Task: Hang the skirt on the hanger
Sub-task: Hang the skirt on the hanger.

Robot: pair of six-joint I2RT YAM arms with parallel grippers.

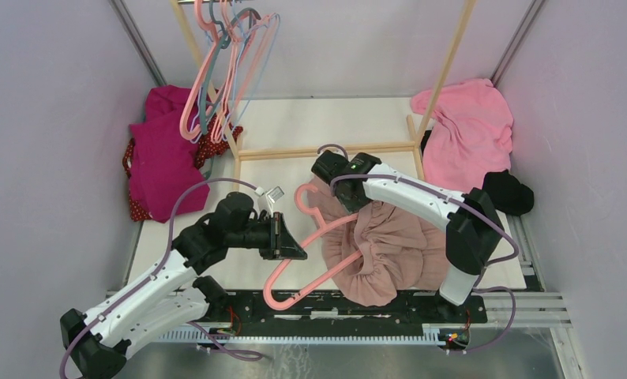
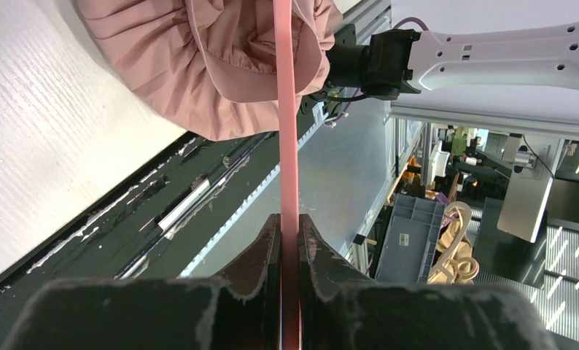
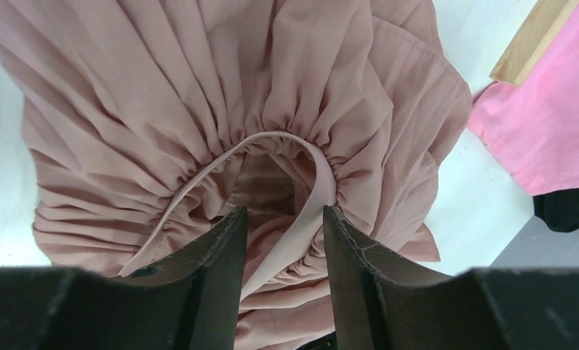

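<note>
Left wrist view: the left gripper (image 2: 290, 222) clamps the pink hanger (image 2: 287, 109). The right gripper (image 3: 285, 219) stands parted astride the waistband (image 3: 323, 182) of the dusty-pink skirt (image 3: 148, 87), which lies bunched on the white table (image 1: 326, 122).

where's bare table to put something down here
Barest: the back strip of table behind the wooden rack bar, between the magenta clothes and pink garment. A smaller patch lies between that bar and the left tool. Crowded centre-right: skirt, pink hanger and right arm.
</note>
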